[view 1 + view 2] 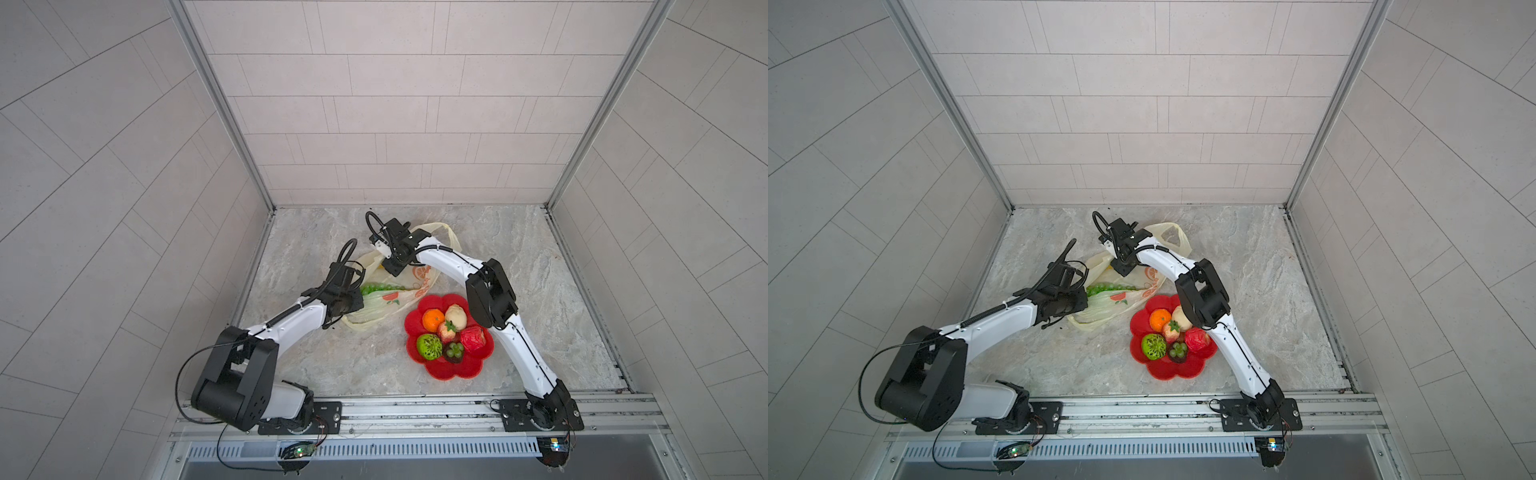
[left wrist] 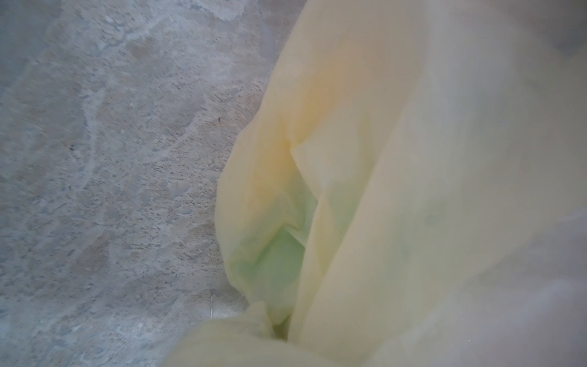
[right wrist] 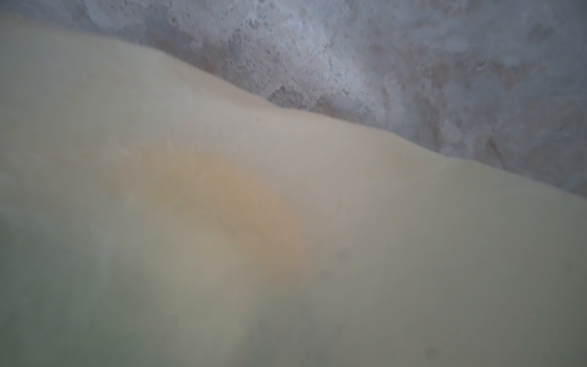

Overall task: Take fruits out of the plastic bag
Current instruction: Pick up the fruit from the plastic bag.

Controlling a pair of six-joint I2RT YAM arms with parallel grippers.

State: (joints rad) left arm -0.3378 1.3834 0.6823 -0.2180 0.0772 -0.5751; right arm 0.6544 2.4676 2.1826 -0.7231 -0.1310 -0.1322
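The left gripper point(image 1: 356, 301) sits at the near end of the plastic bag point(image 1: 376, 309), the right gripper point(image 1: 392, 266) further along it. Jaw opening cannot be told on either: both wrist views show only film and table. Green grapes point(image 1: 380, 287) remain at the bag, just beside the left gripper. Judged step: pinning the bag to extract the grapes. The next move needs a lift clear of loose film. The red plate point(image 1: 451, 374) lies near; open table point(image 1: 540, 270) lies beyond it.

We can read no text, label, brand or number anywhere; the plastic bag point(image 1: 370, 318) carries only orange fruit prints point(image 1: 420, 272), without letters we can read
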